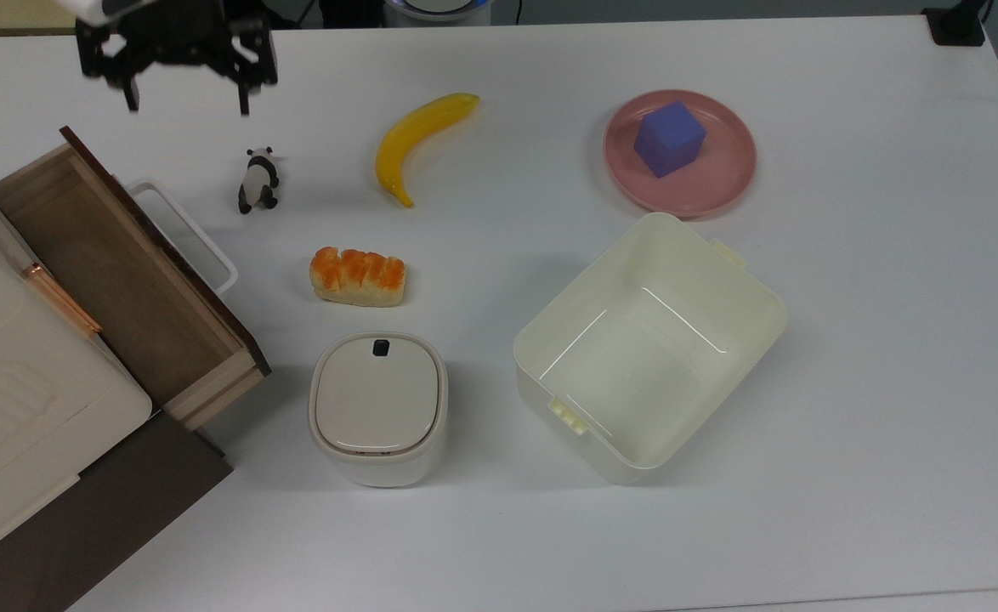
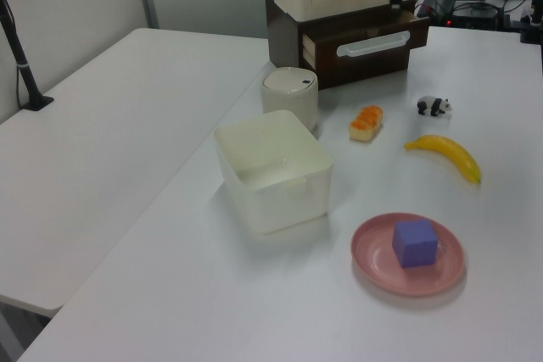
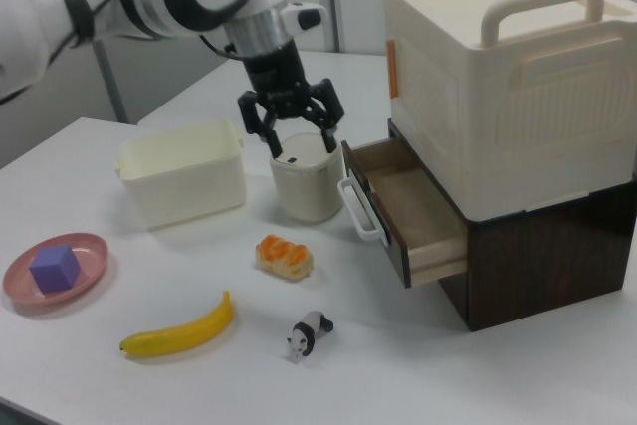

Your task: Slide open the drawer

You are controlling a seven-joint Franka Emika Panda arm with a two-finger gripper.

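One drawer (image 1: 116,272) stood pulled out from under the cream appliance (image 3: 498,77), its white handle (image 1: 184,234) free. My tool (image 3: 291,118) hung above it, fingers spread, gripping nothing. Nearby on the surface (image 1: 847,382) stood a panda (image 1: 257,180).

The drawer (image 3: 403,208) is wood — pale, matt grain on its side walls, a dark brown front panel, a smooth white plastic loop handle (image 1: 184,234). The counter (image 1: 847,340) is matt white. The square tub (image 1: 648,344) is glossy cream plastic, its floor catching glints. The banana (image 1: 418,136) looks shiny and plasticky; the pink plate (image 1: 724,183) is smooth. The claw (image 3: 292,118) is black — matt.
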